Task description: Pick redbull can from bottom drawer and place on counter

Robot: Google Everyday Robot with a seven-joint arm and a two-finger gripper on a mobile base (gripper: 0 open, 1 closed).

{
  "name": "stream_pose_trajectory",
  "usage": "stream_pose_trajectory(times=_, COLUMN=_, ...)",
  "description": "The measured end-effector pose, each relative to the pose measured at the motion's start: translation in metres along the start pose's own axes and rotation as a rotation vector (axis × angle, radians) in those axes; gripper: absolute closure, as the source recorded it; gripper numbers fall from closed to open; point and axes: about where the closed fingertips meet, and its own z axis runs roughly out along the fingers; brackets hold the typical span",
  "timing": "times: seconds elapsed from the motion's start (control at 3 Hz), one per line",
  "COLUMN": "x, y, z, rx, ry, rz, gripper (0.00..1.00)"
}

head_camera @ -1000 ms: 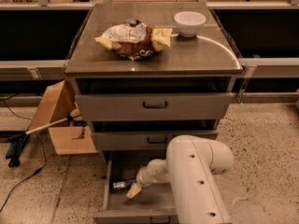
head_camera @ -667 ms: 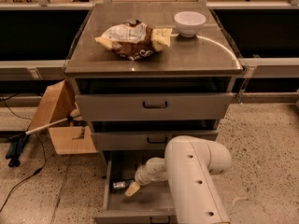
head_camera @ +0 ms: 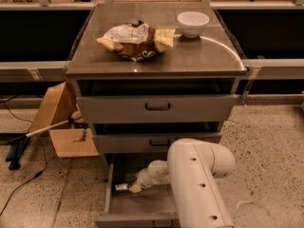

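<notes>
Silver redbull can (head_camera: 121, 187), partly hidden, beside the gripper (head_camera: 135, 188) in the bottom drawer (head_camera: 133, 207); grip unreadable.

One high view looks down at the counter (head_camera: 190, 56), gripper (head_camera: 132, 188) inside the bottom drawer (head_camera: 137, 207)

We saw a speckled floor (head_camera: 270, 146) across the lower frame, a cardboard box (head_camera: 56, 109) at left, and dark benches (head_camera: 33, 66) behind.
</notes>
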Motion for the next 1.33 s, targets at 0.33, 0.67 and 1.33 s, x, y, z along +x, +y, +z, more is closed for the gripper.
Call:
stream_pose_trajectory(times=0.33, x=0.0000, y=0.0000, z=0.0000, rx=0.000, ry=0.000, rz=0.000, gripper=0.70)
stream_pose_trajectory(times=0.67, x=0.0000, y=0.0001, z=0.0001, rx=0.000, ry=0.000, rz=0.000, gripper=1.00)
stream_pose_trajectory(times=1.33, x=-0.0013, y=0.0012, z=-0.0053, rx=-0.013, ry=-0.022, rz=-0.006, gripper=1.00)
